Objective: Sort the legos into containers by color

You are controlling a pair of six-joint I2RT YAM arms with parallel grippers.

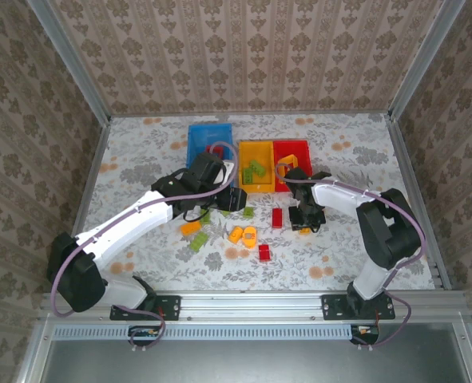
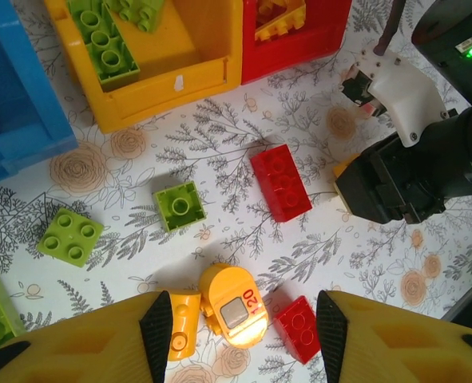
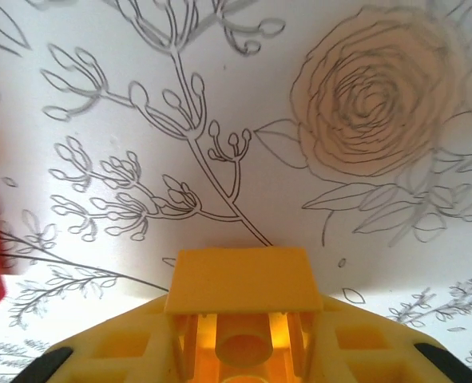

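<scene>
— Why is the right gripper (image 1: pixel 305 221) so low on the table (image 1: pixel 140 159)?
— Its jaws are clenched on an orange-yellow brick (image 3: pixel 242 291). The red bin (image 1: pixel 291 144), at its twelve o'clock, holds that colour.
— And the left gripper (image 2: pixel 243 323)?
— Spread wide and empty, hovering over loose legos (image 2: pixel 280 182).

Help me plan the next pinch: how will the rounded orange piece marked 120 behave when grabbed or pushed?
The rounded orange piece looks like rigid plastic: probably stiff and light. Its curved top may slip when pinched. Pushed, it would likely slide, not roll, perhaps nudging the red brick beside it.
</scene>
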